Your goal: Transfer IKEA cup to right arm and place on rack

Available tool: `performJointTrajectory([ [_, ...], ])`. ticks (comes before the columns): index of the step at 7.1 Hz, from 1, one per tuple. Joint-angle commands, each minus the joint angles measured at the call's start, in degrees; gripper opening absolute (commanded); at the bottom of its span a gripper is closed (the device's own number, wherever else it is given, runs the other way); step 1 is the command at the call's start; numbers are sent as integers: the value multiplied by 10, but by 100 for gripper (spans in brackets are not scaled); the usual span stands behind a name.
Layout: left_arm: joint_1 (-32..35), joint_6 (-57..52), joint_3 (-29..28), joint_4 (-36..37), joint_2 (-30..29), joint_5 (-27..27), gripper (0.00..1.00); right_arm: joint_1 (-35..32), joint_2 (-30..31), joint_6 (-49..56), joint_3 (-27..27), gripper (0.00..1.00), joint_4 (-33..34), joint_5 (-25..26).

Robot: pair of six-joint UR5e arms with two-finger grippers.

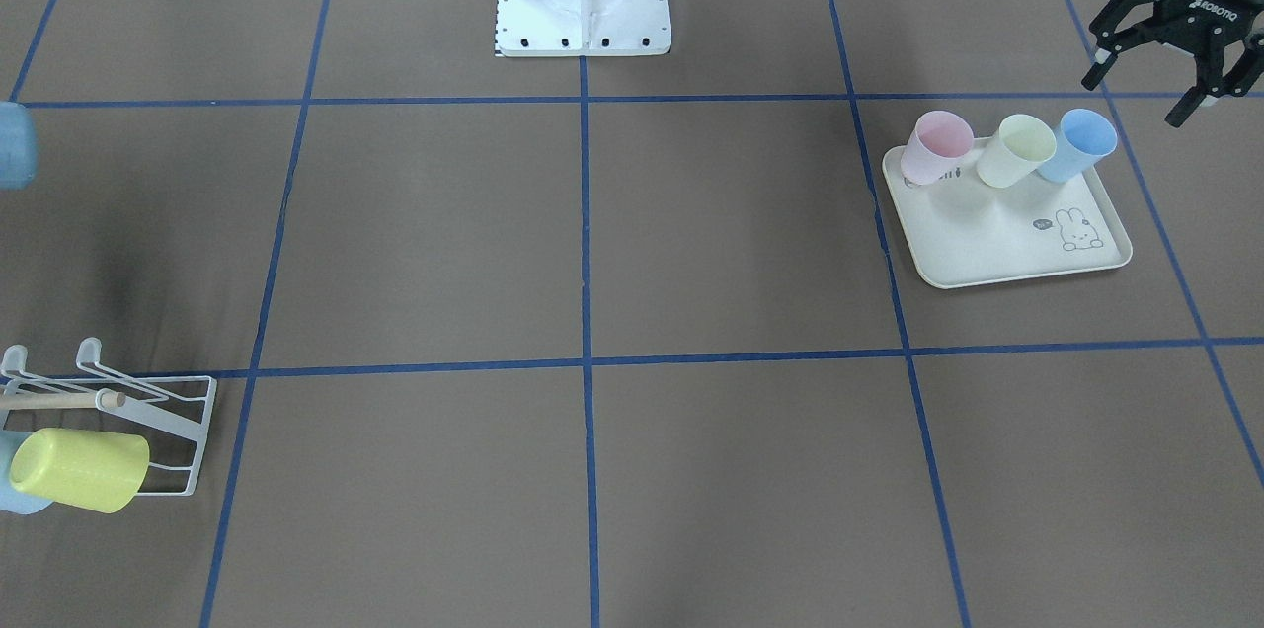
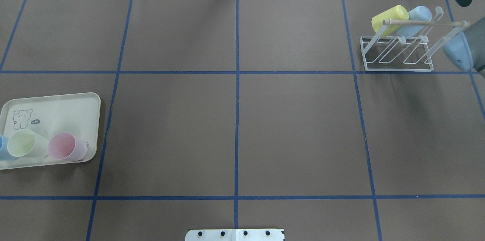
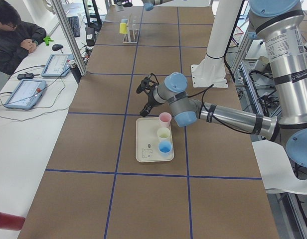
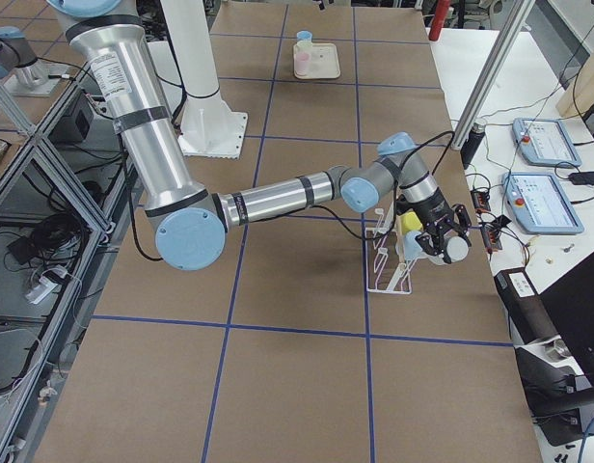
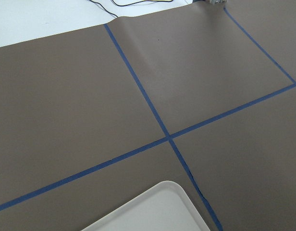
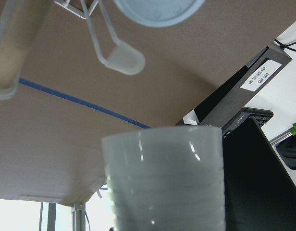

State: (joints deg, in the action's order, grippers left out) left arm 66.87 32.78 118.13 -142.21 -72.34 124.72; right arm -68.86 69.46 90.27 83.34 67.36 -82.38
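Handover part looks done, judging by who holds what. My right gripper (image 4: 442, 241) is out at the operators' end of the rack (image 2: 398, 69) with the white IKEA cup (image 6: 162, 178) at its tips, off the table. The fingers themselves don't show in the wrist view, but the cup sits square in front of that camera with nothing under it, so I take it I'm clamped on it. The cup is near the rack but apart from it. In the wrist view one rounded prong tip (image 6: 121, 60) and the wooden rod (image 6: 13, 53) are above and to the left of it, no contact, so it is not hung. The rack holds a yellow cup (image 2: 389, 17) and a light-blue cup (image 2: 418, 13), side by side on prongs at the end away from my right arm (image 4: 278, 198). My left gripper (image 1: 1141, 90) hangs in the air on the robot side of the rabbit tray (image 1: 997, 243), close to its blue cup (image 1: 1081, 144), jaws spread wide, nothing between them. The tray has three cups in a row along its robot-side edge: pink cup (image 1: 936, 146), pale yellow cup (image 1: 1017, 149) and the blue one. Left for this cup, as I read it: line its mouth up over a free prong, slide it on, let go and clear out. After that the three tray cups would be waiting, if they count.
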Motion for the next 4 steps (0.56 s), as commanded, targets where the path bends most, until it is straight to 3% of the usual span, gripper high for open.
performJointTrajectory([
  [1,-1,0,-1,0,0,0,100,19,7,-7,1,0,-1,29],
  [4,0,0,-1,-1,0,0,100,32,14,-10,2,0,-1,49],
])
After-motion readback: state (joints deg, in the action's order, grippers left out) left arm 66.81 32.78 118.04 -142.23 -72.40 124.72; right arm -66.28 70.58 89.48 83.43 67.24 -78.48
